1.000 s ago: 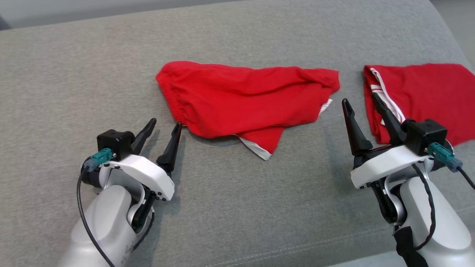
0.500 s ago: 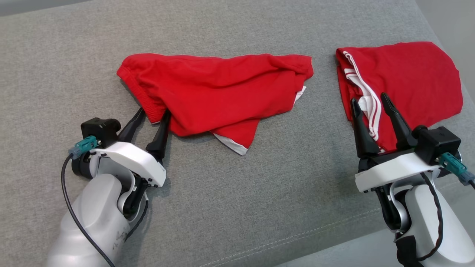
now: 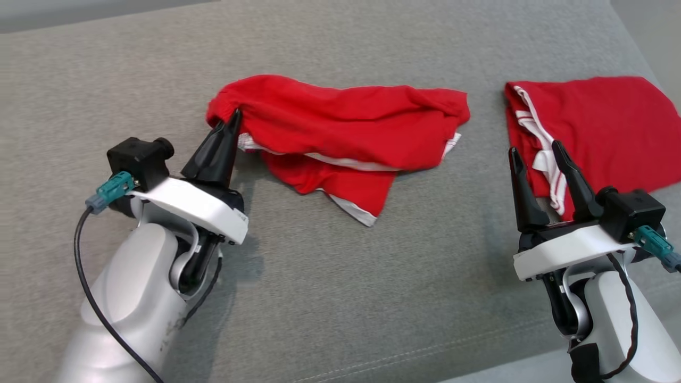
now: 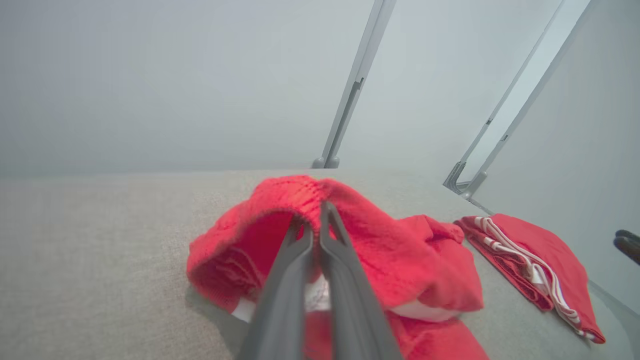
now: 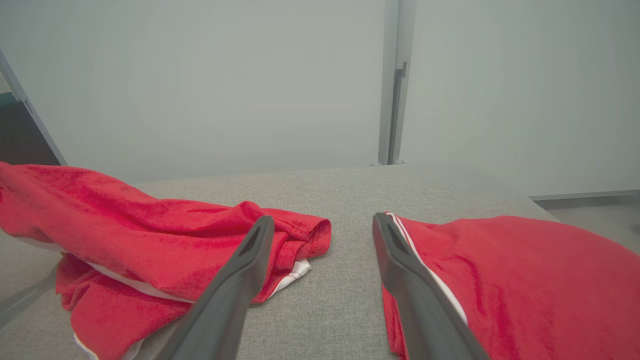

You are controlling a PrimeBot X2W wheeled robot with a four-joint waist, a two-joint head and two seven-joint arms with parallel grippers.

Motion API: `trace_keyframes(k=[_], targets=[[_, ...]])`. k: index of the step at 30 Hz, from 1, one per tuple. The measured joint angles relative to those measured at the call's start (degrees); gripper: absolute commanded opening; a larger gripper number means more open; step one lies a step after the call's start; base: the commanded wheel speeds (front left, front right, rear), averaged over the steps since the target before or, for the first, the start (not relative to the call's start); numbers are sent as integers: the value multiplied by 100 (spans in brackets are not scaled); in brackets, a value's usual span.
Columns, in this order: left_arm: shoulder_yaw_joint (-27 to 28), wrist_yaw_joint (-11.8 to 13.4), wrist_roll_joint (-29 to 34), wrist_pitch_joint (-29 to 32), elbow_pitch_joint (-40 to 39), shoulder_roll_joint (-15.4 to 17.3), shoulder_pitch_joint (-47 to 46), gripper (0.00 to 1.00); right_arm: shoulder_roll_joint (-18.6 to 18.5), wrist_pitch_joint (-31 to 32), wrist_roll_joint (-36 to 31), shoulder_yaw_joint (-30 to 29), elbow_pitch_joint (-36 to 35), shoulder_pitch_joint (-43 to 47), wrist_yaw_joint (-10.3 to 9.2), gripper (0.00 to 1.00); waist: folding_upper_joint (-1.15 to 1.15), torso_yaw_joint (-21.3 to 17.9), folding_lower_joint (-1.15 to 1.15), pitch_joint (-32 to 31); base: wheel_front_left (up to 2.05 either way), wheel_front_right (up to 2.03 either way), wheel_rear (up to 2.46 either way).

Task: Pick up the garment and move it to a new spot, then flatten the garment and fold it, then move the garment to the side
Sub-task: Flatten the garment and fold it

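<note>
Two red things lay on the grey worktop (image 3: 340,276). The folded red cloth (image 3: 601,122) with white stripes sat at the right, apart from the garment (image 3: 362,125). The garment ran long from left to right, its left end raised. The left tool (image 3: 234,114) pointed forward, clamped on that end. The right tool (image 3: 535,148) hung beside the folded red cloth, fingers apart.
</note>
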Motion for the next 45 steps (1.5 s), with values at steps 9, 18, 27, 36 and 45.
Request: trace_keyframes(k=[9, 18, 27, 36, 45], targets=[[-133, 0, 342, 1, -710, -57, 522, 0, -12, -5, 120, 158, 330, -3, 0, 100, 0, 757, 0, -374, 0, 0, 0], [-448, 4, 240, 324, -772, -42, 788, 0, -27, -5, 222, 132, 566, 80, 0, 100, 0, 1556, 0, -696, 0, 0, 0], [-369, 188, 107, 810, -669, 180, 1036, 0, 21, -5, 222, 294, 772, 80, 0, 100, 0, 1666, 0, -671, 0, 0, 0], [-254, 335, 219, 677, 141, 202, 360, 0, 20, -5, 221, 359, 884, -46, 0, 100, 0, 1260, 0, -421, 0, 0, 0], [-165, 349, 300, 383, 1508, 177, -178, 100, 48, -5, 222, 372, 888, -54, 0, 100, 0, 926, 0, -104, 0, 0, 0]])
